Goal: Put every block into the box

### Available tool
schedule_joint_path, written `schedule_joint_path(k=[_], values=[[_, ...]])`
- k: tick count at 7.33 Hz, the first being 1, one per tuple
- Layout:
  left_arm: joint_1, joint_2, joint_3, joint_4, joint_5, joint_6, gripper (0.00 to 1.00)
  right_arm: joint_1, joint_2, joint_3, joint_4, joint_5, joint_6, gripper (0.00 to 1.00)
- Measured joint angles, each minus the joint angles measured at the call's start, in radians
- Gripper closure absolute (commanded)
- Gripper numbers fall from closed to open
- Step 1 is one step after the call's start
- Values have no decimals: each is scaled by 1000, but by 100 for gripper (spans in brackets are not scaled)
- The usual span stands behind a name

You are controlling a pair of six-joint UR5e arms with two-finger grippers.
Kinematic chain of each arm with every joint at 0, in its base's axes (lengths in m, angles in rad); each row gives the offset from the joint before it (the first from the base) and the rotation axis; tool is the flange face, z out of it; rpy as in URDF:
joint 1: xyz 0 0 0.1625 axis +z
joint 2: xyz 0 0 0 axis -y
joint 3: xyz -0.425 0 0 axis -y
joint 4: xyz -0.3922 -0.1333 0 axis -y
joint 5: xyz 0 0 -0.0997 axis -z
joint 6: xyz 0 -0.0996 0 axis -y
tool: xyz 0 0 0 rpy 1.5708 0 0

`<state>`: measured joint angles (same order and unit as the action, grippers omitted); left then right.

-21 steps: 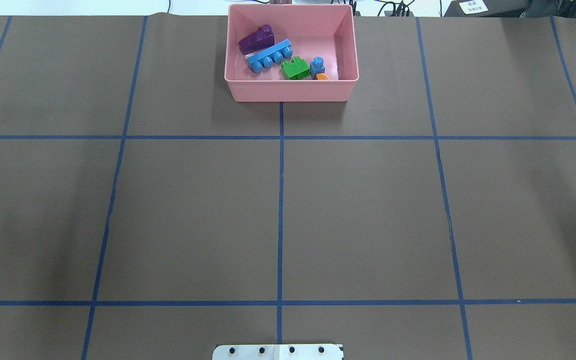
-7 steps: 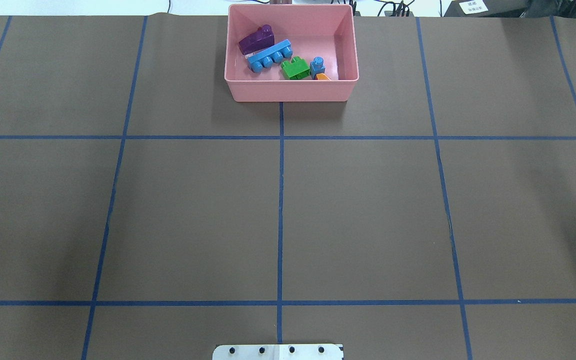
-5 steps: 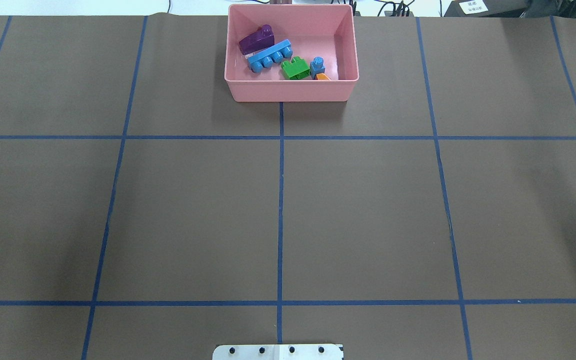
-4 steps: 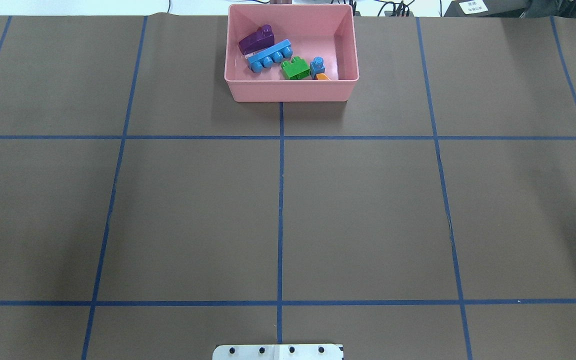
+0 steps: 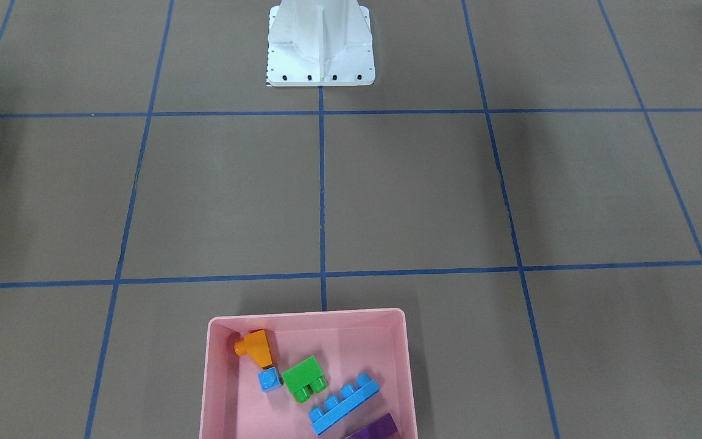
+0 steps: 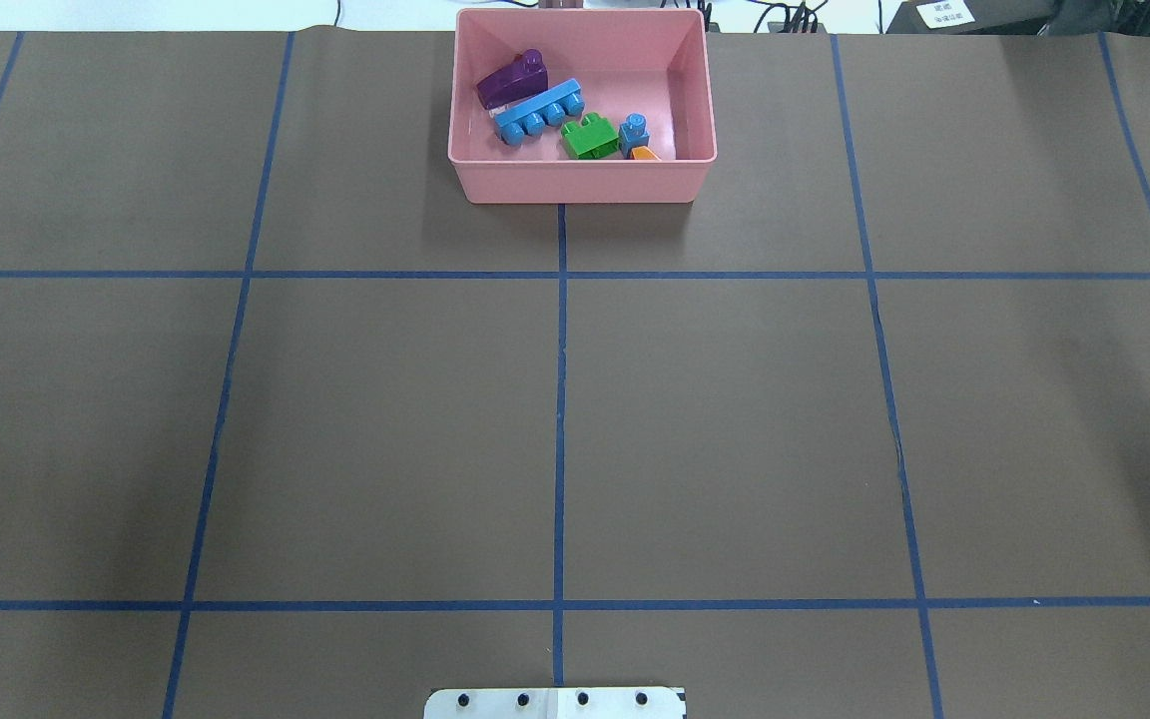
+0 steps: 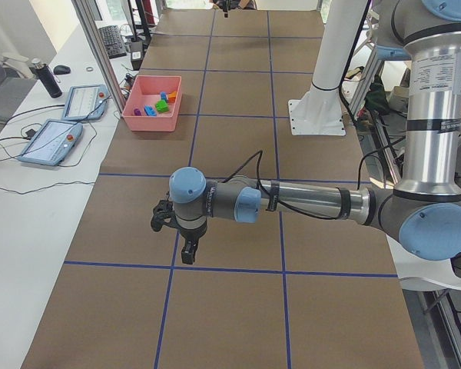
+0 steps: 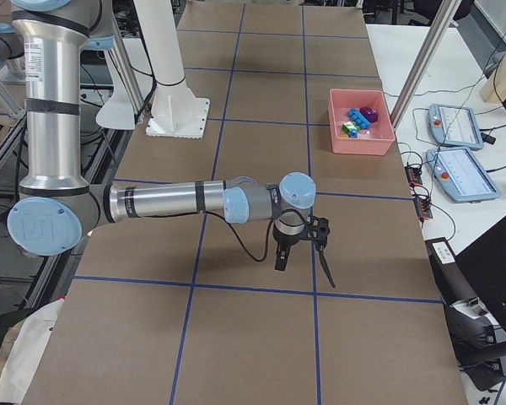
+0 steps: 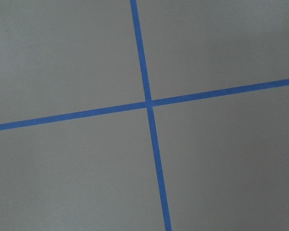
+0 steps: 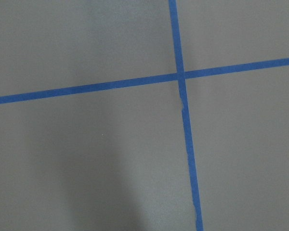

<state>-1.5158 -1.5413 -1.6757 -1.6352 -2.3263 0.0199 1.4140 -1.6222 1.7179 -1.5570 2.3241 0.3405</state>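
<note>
The box [image 6: 580, 182] is a pale pink rectangular plastic tray with rounded corners and plain, unmarked walls. It stands at the far edge of the table [image 6: 735, 419] from the robot, across the middle line of blue tape [image 6: 560, 399]. All five blocks lie inside it. The purple bar [image 6: 512, 79] is translucent, sits farthest from the robot toward its left, and lies right against the long blue bar [image 6: 538, 112]. That bar rests on its side, slanted, with its four round studs facing the robot. The green brick [image 6: 590, 138] lies beside the bar's end, also tipped over. The tiny blue cube [image 6: 634, 132] stands with its one stud up, just beside the green brick and touching the orange brick [image 6: 644, 154]. The orange brick sits in the corner nearest the robot on its right (from overhead the near wall hides most of it, while the front-facing view shows its sloped face whole). None of the blocks carries lettering that can be made out. A white label [image 6: 944, 13] beyond the table's far right corner bears dark characters too small to read. The white base plate [image 6: 555, 702] shows only bolt heads. The left gripper [image 7: 186, 250] and the right gripper [image 8: 302, 260] each hang over bare table near a tape crossing, well apart from the box. They show only in the side views, so I cannot tell whether their fingers are spread or pressed together.
</note>
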Motion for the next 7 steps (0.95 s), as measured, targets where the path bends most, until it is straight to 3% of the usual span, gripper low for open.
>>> schedule_joint_path(k=[7], values=[[0,5,-15,-3,-4,0,0,-1,6,-4,0,0,8,0]])
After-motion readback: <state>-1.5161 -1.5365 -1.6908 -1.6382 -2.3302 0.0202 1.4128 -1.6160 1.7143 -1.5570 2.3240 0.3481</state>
